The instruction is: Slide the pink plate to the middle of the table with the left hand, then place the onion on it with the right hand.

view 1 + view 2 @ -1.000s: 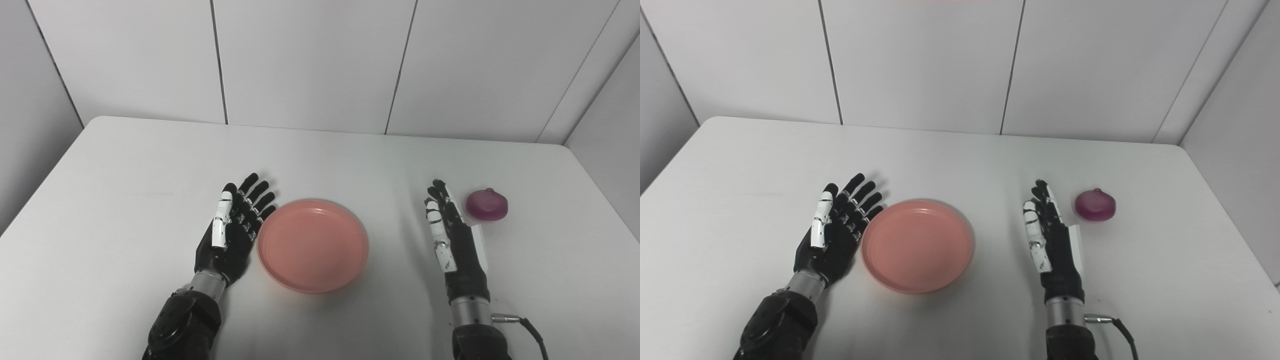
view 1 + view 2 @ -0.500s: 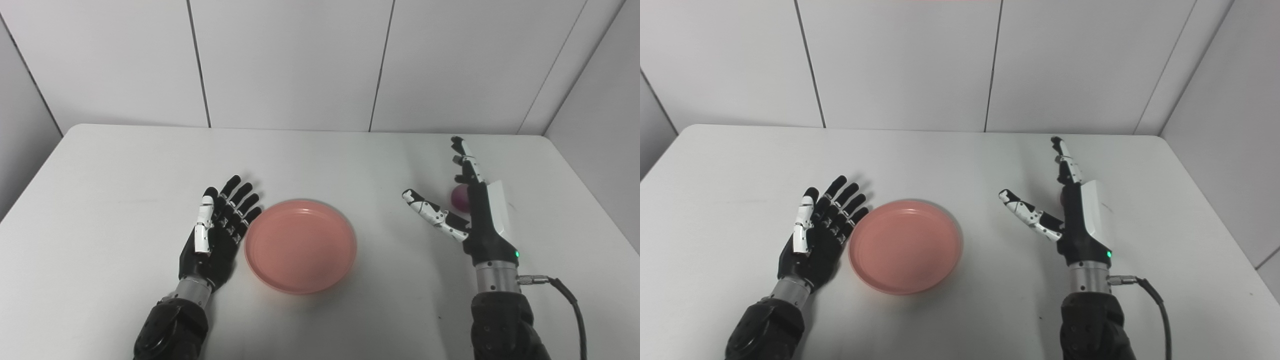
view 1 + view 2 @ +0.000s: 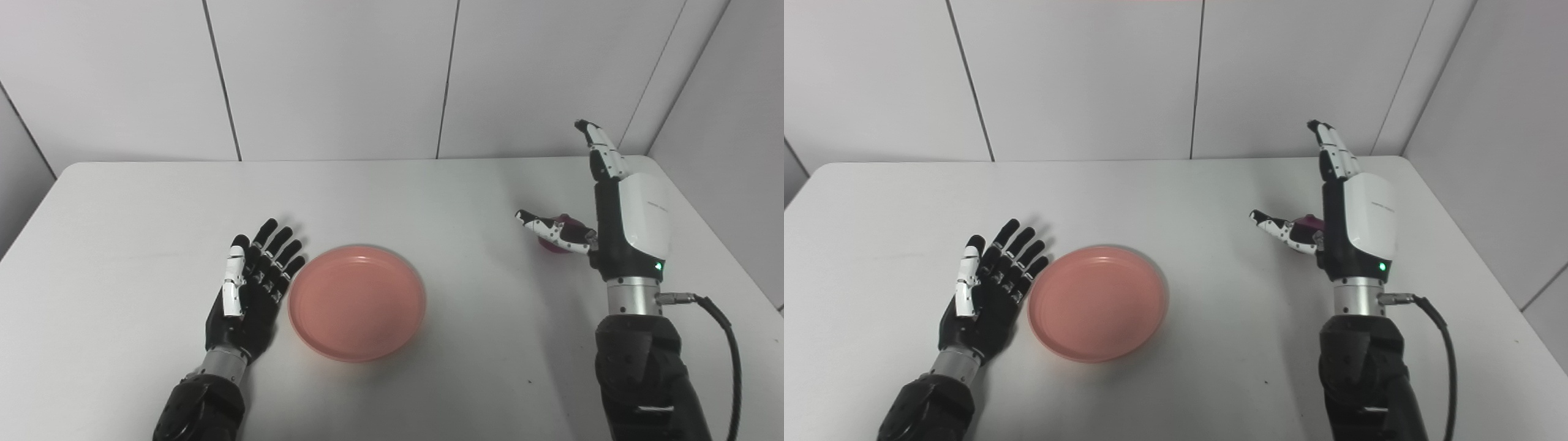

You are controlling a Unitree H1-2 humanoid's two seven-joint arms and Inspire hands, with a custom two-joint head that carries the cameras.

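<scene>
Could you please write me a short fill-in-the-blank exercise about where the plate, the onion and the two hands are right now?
1. The left hand lies open on the table just ____ of the pink plate.
2. The pink plate holds ____.
3. The onion is partly hidden behind the ____ hand.
4. That hand's fingers are ____, not closed on the onion.

Missing words: left; nothing; right; apart

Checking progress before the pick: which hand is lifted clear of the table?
The right hand, raised upright with fingers spread before the onion. The left hand lies low beside the pink plate.
</scene>
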